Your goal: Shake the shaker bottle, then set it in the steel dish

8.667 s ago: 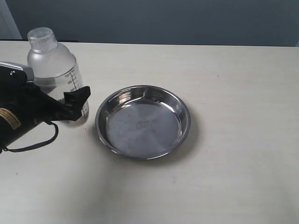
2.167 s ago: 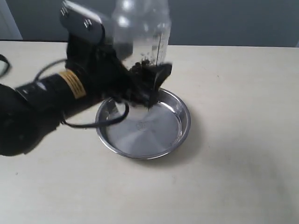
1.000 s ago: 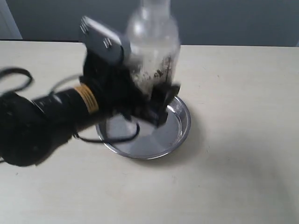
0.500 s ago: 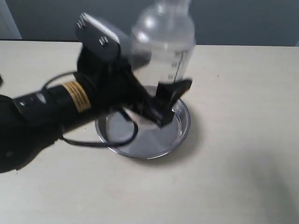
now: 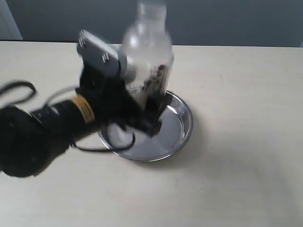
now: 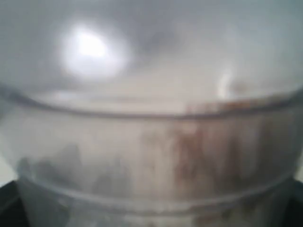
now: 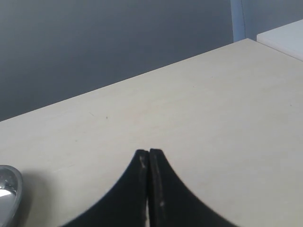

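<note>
The clear shaker bottle (image 5: 147,52) is held in the air above the steel dish (image 5: 179,127), blurred, with brown pellets scattered up its side. My left gripper (image 5: 147,101) is shut on the bottle's lower body, one black finger showing in front. In the left wrist view the bottle (image 6: 151,142) nearly fills the picture, the black fingers showing at its lower corners. The steel dish lies on the table, its left half covered by the arm; its rim (image 7: 7,189) shows at the edge of the right wrist view. My right gripper (image 7: 149,156) is shut on nothing, over bare table, outside the exterior view.
The beige table (image 5: 246,165) stretches around the dish, with a dark wall behind its far edge. My left arm's black body and cable (image 5: 42,137) reach across the table's left side.
The bottle has swung left and more upright over the dish since half a second ago, and the pellets have been thrown up inside it. The left arm shifted with it.
</note>
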Action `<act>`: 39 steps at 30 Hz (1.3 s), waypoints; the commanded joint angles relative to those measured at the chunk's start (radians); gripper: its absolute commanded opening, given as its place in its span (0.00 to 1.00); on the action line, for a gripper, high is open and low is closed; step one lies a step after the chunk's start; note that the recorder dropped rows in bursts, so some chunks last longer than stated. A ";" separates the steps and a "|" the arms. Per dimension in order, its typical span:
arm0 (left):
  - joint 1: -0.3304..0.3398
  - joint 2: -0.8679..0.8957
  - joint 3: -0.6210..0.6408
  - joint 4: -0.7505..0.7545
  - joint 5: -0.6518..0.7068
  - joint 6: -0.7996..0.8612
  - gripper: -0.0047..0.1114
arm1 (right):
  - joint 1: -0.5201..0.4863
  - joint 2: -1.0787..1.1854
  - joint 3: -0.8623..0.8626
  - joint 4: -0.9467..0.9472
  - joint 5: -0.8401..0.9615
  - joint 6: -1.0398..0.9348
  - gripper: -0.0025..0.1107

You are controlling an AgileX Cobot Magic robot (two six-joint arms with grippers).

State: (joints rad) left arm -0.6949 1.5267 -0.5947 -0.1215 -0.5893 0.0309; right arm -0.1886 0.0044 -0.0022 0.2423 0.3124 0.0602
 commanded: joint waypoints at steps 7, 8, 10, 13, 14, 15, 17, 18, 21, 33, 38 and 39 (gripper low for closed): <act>-0.030 0.043 -0.002 0.010 0.024 -0.031 0.04 | 0.001 -0.004 0.002 -0.005 -0.008 -0.003 0.02; -0.030 0.056 -0.002 0.012 0.045 -0.031 0.04 | 0.001 -0.004 0.002 -0.005 -0.008 -0.003 0.02; -0.032 -0.010 -0.017 0.079 0.010 -0.024 0.04 | 0.001 -0.004 0.002 -0.005 -0.008 -0.003 0.02; -0.028 -0.174 -0.108 0.047 -0.031 0.092 0.04 | 0.001 -0.004 0.002 -0.005 -0.008 -0.003 0.02; -0.021 -0.201 -0.121 -0.022 -0.010 0.104 0.04 | 0.001 -0.004 0.002 -0.005 -0.008 -0.003 0.02; -0.011 -0.195 -0.116 -0.079 0.017 0.104 0.04 | 0.001 -0.004 0.002 -0.005 -0.008 -0.003 0.02; -0.001 -0.089 -0.050 -0.112 0.088 0.102 0.04 | 0.001 -0.004 0.002 -0.005 -0.008 -0.003 0.02; -0.001 -0.036 -0.023 -0.114 0.091 0.081 0.04 | 0.001 -0.004 0.002 -0.005 -0.008 -0.003 0.02; -0.020 -0.017 0.005 -0.024 0.030 -0.022 0.04 | 0.001 -0.004 0.002 -0.005 -0.008 -0.003 0.02; -0.016 -0.116 -0.005 0.084 -0.158 -0.082 0.04 | 0.001 -0.004 0.002 -0.003 -0.008 -0.003 0.02; -0.004 -0.174 -0.080 0.001 0.045 0.033 0.04 | 0.001 -0.004 0.002 -0.003 -0.008 -0.003 0.02; 0.011 -0.108 -0.056 -0.070 0.094 0.066 0.04 | 0.001 -0.004 0.002 -0.003 -0.008 -0.003 0.02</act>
State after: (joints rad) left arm -0.7132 1.3293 -0.6765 -0.0511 -0.6169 0.0201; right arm -0.1886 0.0044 -0.0022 0.2423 0.3112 0.0602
